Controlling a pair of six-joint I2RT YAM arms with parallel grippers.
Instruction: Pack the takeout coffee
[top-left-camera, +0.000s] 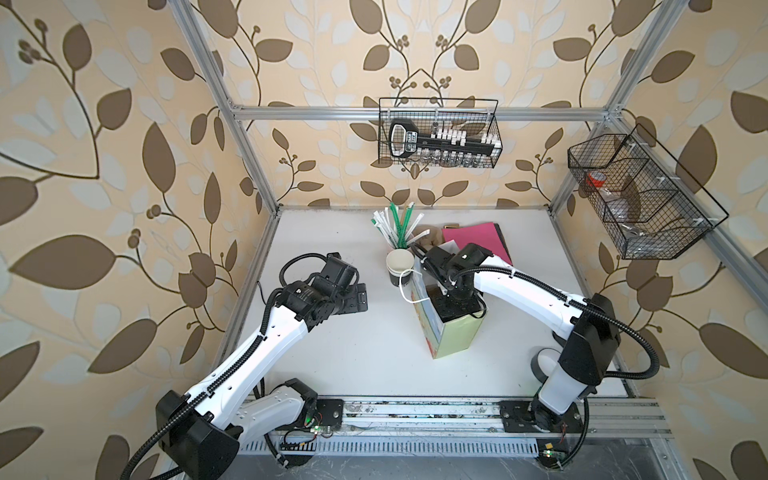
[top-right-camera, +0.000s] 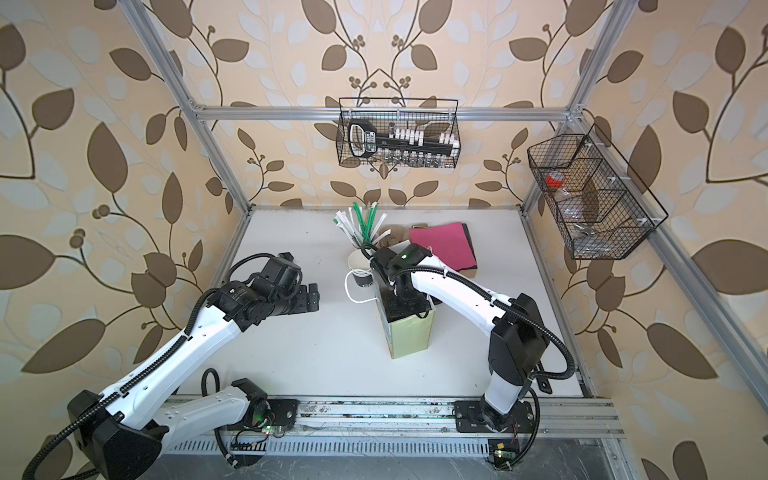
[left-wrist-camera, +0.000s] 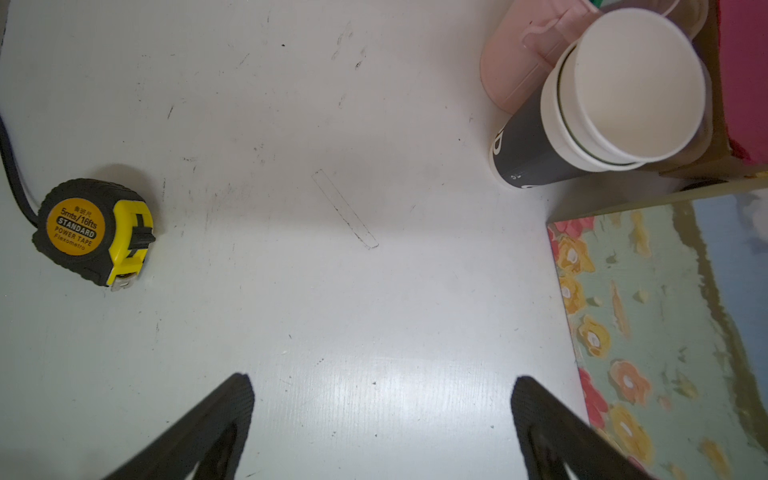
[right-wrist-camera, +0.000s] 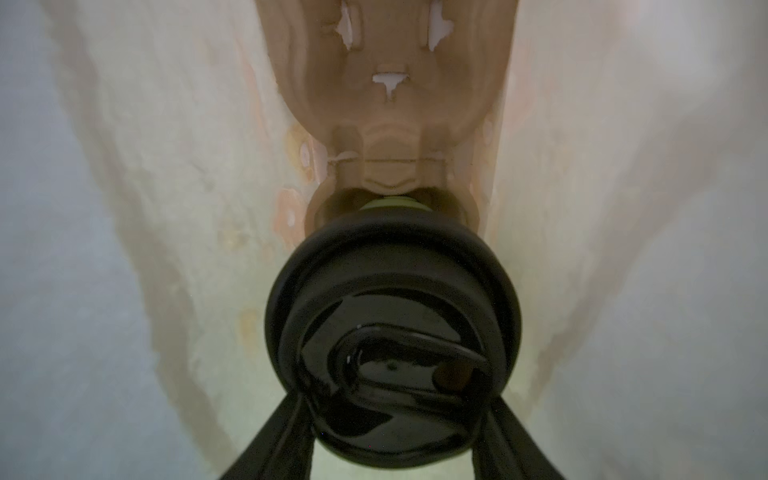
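right gripper (right-wrist-camera: 392, 419): jaws half closed, clamping takeout coffee (right-wrist-camera: 390, 291) by its lid, inside bag (right-wrist-camera: 166, 166)
left gripper (left-wrist-camera: 380, 395): jaws wide, nothing between

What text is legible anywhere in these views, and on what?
"5mts/16fts": orange label on the black-and-yellow tape measure
"STANDARD": same label
"POWER TAPE": same label
"Flexometro": same label
Small characters atop that label: too small to read.
White lettering on the dark grey paper cup: partly hidden, unreadable.
Label on the black tool in the hanging wire basket: too blurred.
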